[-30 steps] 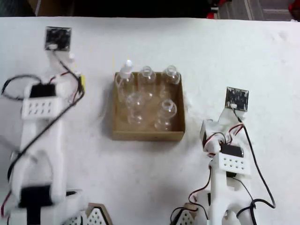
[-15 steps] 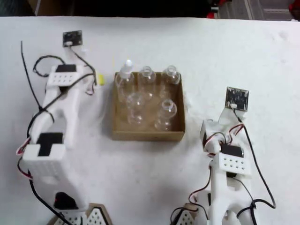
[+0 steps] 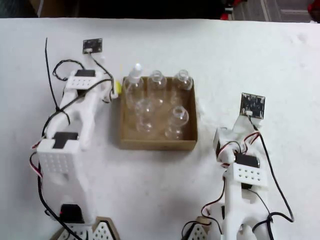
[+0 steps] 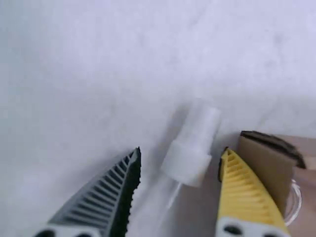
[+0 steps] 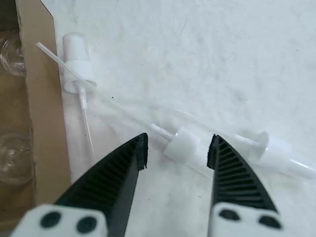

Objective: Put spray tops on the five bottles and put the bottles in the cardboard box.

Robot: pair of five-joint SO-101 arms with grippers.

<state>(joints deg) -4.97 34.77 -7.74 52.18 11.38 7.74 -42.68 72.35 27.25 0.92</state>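
Status for you: all five bottles stand inside the cardboard box (image 3: 157,145), so the boxing part looks done. Capping is mostly left. Only the bottle (image 3: 134,79) at the box's 11 o'clock corner seems to carry a spray top (image 4: 192,148). The other four show bare necks: 12 o'clock (image 3: 156,80), 1 o'clock (image 3: 182,79), centre (image 3: 144,111) and 4 o'clock (image 3: 177,120). So approx 1 of 5 capped, by my judgement.

Your left gripper (image 4: 181,152) sits at the box's 10 o'clock. Its jaws are apart w/ a loose spray top between them, not clamped on it.

Your right gripper (image 5: 178,138) is over the table (image 3: 260,55) at the box's 4 o'clock side. Its jaws are also apart, w/ a loose top (image 5: 185,145) between them, not gripped. Two more loose tops lie near it: one just beside the box wall (image 5: 74,54), one further out (image 5: 269,145). That's 4 spares counted vs 4 bare necks.
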